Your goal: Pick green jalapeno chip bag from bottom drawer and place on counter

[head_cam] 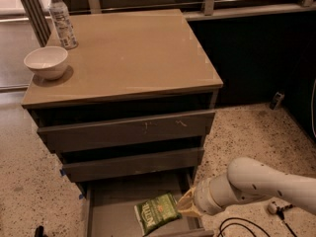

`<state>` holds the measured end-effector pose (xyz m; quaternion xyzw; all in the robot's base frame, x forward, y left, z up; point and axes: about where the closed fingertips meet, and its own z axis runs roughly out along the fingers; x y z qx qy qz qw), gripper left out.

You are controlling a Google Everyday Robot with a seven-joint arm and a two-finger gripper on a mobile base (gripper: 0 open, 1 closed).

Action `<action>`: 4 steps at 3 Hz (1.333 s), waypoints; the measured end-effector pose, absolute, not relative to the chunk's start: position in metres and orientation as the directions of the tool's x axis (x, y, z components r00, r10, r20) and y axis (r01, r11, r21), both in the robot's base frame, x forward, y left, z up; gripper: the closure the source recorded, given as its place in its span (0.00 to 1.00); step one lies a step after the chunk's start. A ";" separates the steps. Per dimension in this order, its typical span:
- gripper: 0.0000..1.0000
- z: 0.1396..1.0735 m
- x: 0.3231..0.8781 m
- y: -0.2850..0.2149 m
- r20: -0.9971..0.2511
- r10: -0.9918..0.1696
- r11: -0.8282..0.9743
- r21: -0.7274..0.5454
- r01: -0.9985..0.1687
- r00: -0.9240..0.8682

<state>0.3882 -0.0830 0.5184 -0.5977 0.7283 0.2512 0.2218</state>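
Observation:
The green jalapeno chip bag (157,212) lies flat on the grey floor of the open bottom drawer (113,206), towards its right side. My gripper (187,205), on the end of a white arm coming in from the lower right, is low over the drawer's right side, right next to the bag's right edge. I cannot tell whether it touches the bag. The tan-brown counter (133,53) tops the cabinet above.
A white bowl (46,61) and a clear water bottle (62,19) stand on the counter's left side. Two closed upper drawers (128,132) overhang the open one. Cables (237,227) lie on the speckled floor at the lower right.

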 end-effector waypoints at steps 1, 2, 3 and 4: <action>1.00 0.509 0.387 -0.086 -0.612 -0.769 0.164 0.092 -0.982 -0.186; 1.00 0.464 0.414 -0.101 -0.606 -0.779 0.183 0.026 -0.983 -0.161; 1.00 0.398 0.450 -0.111 -0.615 -0.777 0.191 -0.023 -0.981 -0.136; 1.00 0.323 0.488 -0.104 -0.655 -0.739 0.208 0.004 -0.978 -0.160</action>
